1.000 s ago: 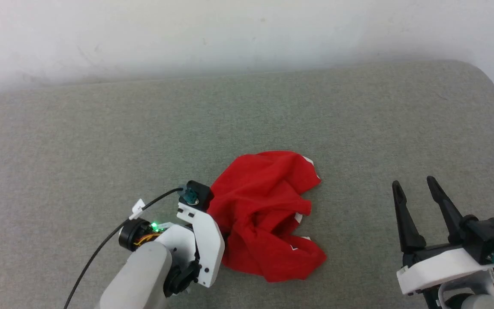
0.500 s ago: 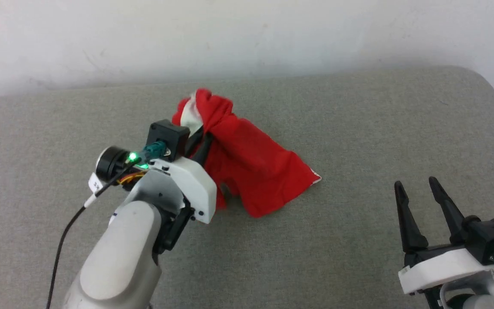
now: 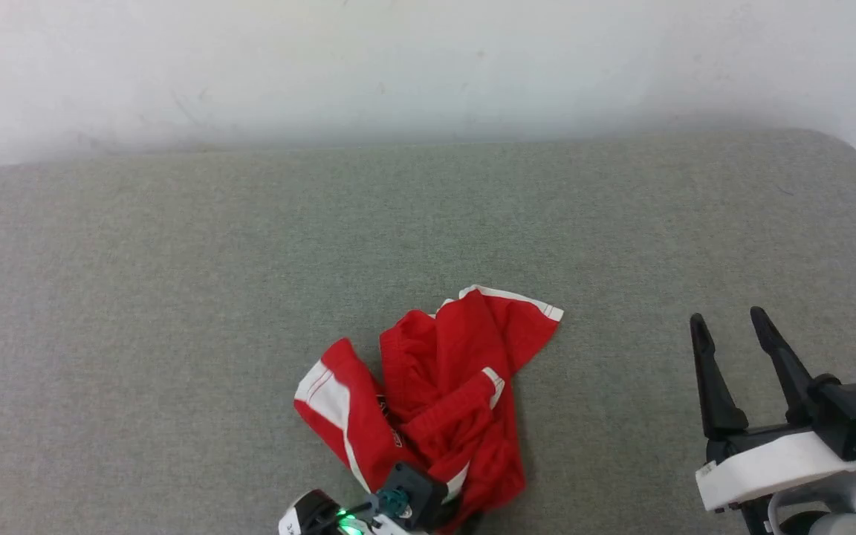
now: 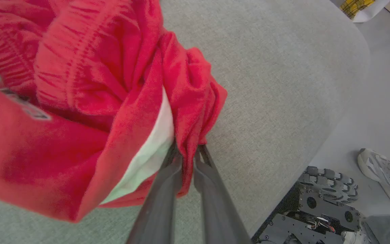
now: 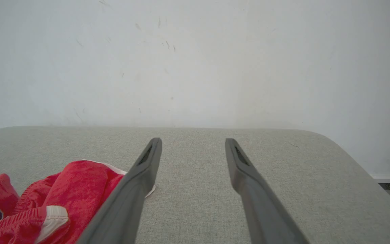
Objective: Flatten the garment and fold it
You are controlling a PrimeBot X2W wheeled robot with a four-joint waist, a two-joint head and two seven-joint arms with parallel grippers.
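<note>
The garment (image 3: 435,386), red shorts with white side stripes and white hem trim, lies crumpled on the grey cushion near its front edge. My left gripper (image 3: 428,513) sits at the bottom edge of the head view, its fingers hidden under the cloth. In the left wrist view the left gripper (image 4: 188,154) is shut on a bunched fold of the garment (image 4: 80,84), beside a white stripe and the gathered waistband. My right gripper (image 3: 729,321) stands open to the right of the shorts, touching nothing. Its wrist view shows the right gripper (image 5: 193,140) open over bare cushion, with the garment (image 5: 63,189) at the lower left.
The grey cushion (image 3: 175,260) runs back to a white wall (image 3: 428,67) and rounds off at the right corner (image 3: 851,156). Past the cushion's edge, the left wrist view shows the robot's dark base (image 4: 317,206) and a person's shoe (image 4: 381,176) on the floor.
The left gripper closed on the garment, swung it up and away, then drew it back toward the front edge, where it lies more spread out. The right gripper stayed open and still.
</note>
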